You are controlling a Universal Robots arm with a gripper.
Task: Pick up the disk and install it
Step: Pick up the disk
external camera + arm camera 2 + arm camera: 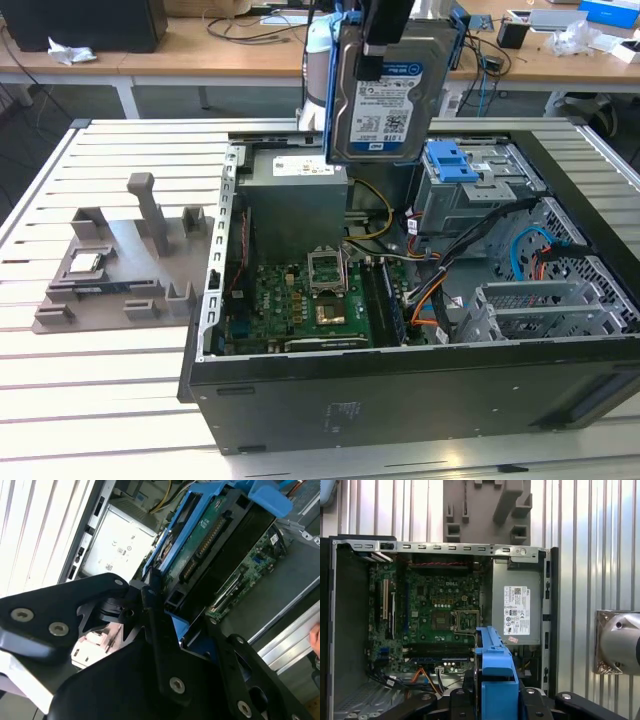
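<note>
Silver and blue-framed, the disk (385,100) hangs upright in my claw (384,48), clamped tight on its upper edge, above the open case (400,400). If my grip slips, it could fall onto the motherboard (290,300); loose cables (440,295) might snag it.

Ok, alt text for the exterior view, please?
The gripper holds the disk upright in the air above the open computer case. A grey parts holder sits on the slatted table at the exterior view's left.
</note>
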